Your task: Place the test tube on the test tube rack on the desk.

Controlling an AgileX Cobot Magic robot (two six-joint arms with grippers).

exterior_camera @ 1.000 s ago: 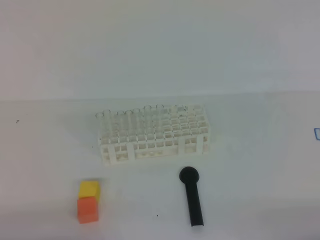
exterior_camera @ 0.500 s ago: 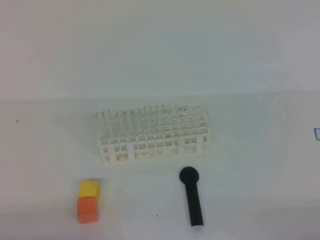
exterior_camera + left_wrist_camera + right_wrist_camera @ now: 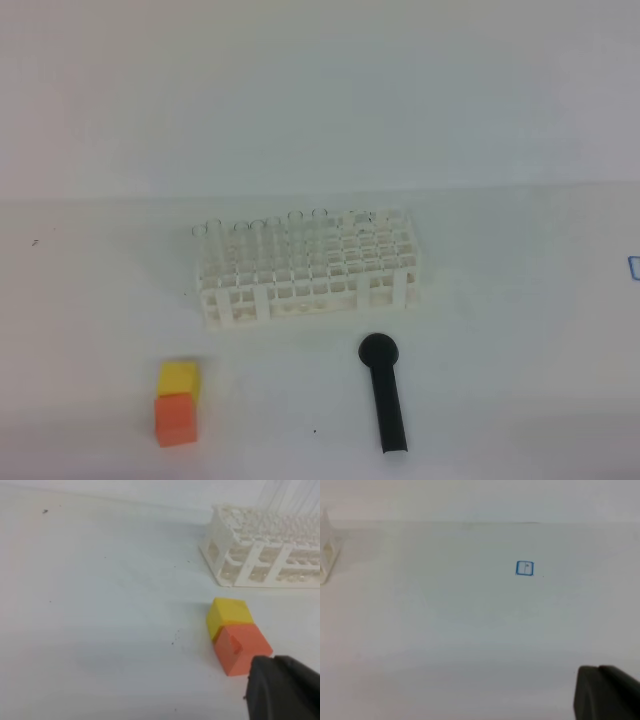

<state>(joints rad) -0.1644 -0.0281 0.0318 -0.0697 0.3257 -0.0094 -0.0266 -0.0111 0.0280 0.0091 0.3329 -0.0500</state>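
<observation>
On the left of the desk (image 3: 90, 300) two small blocks sit touching, the yellow block (image 3: 179, 378) behind the orange block (image 3: 174, 418), and the left wrist view shows them just ahead of a dark corner of the left hand (image 3: 282, 690), which I take to be pressed together and holding nothing. Further right, in the middle, stands the test tube rack (image 3: 305, 268), a white grid on open-framed sides, with several clear tubes (image 3: 260, 240) upright in its back-left rows; their rims show as faint rings. I can't pick out a loose test tube lying anywhere on the desk, so the one to be placed is either among those in the rack or too transparent to see. Such a tube would be light, stiff, slick and easily cracked, so I'd judge a gentle pinch on the upper half, below the rim, the safest hold, keeping it upright over a free hole on the rack's right side. Just in front of the rack lies the black round-headed tool (image 3: 385, 395), something to steer clear of. Rightward the desk is bare apart from a small blue square mark (image 3: 524, 568), leaving plenty of room, and the right hand (image 3: 607, 692), only a dark corner in its own view, is likewise pressed together and holding nothing.
</observation>
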